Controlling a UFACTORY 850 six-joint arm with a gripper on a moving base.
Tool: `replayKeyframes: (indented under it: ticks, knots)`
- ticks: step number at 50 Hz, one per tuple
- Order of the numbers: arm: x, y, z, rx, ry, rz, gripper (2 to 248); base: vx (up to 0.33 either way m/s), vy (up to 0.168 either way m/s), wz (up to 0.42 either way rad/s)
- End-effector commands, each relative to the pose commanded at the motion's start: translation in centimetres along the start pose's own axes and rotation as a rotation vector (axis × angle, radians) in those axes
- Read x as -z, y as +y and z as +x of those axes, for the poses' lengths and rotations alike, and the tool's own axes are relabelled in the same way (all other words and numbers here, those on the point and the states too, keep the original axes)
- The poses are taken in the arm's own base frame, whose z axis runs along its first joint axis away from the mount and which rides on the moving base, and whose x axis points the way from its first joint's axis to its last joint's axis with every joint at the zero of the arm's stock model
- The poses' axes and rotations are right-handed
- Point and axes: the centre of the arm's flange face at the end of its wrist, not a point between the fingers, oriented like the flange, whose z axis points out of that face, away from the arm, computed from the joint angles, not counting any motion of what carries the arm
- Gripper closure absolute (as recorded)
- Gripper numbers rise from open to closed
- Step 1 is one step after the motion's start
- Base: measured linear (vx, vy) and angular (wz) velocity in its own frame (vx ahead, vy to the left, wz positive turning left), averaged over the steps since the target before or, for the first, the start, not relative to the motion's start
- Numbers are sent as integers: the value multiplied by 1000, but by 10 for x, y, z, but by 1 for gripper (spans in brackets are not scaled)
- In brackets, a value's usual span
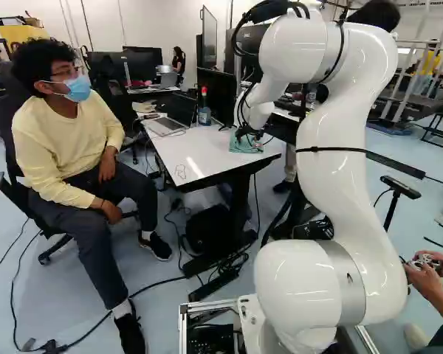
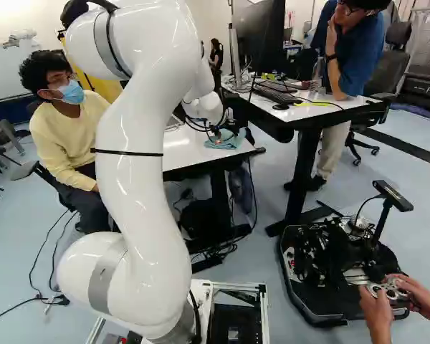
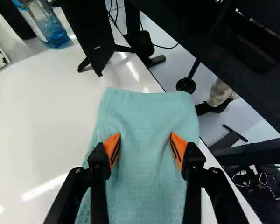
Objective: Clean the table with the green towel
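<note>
My gripper (image 1: 245, 134) is down at the towel (image 1: 240, 144) near the white table's far right corner in the left base view. In the wrist view the gripper (image 3: 146, 139) stands open, its orange pads wide apart on either side of the middle of the pale green towel (image 3: 142, 186). Both fingertips rest on or just over the cloth, which lies over the tabletop (image 3: 32, 126) close to its edge. A thin dark scrawl (image 1: 180, 172) marks the table (image 1: 196, 153) in the left base view.
On the table stand a laptop (image 1: 165, 126), a blue bottle (image 1: 204, 110) and a monitor (image 1: 217, 94). A seated person is beside the table. A second desk (image 2: 308, 107) adjoins on the right, with a person behind it. Hands hold a controller (image 2: 387, 289) near the base.
</note>
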Motion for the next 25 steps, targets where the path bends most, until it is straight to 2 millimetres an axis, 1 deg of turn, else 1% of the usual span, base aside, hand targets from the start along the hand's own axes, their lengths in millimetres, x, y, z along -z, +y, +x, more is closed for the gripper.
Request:
replayKeyframes:
  ticks: [5, 6, 10, 11, 15, 16, 20, 21, 25]
  knots:
    - [0, 0, 0, 0, 0, 0, 99, 0, 0, 0]
    - [0, 0, 0, 0, 0, 0, 110, 0, 0, 0]
    - [0, 0, 0, 0, 0, 0, 110, 0, 0, 0]
    - [0, 0, 0, 0, 0, 0, 121, 0, 0, 0]
    - [0, 0, 0, 0, 0, 0, 121, 0, 0, 0]
    - [0, 0, 0, 0, 0, 0, 133, 0, 0, 0]
    - [0, 0, 0, 0, 0, 0, 133, 0, 0, 0]
    - [0, 0, 0, 0, 0, 0, 144, 0, 0, 0]
    - [0, 0, 0, 0, 1, 0, 144, 0, 0, 0]
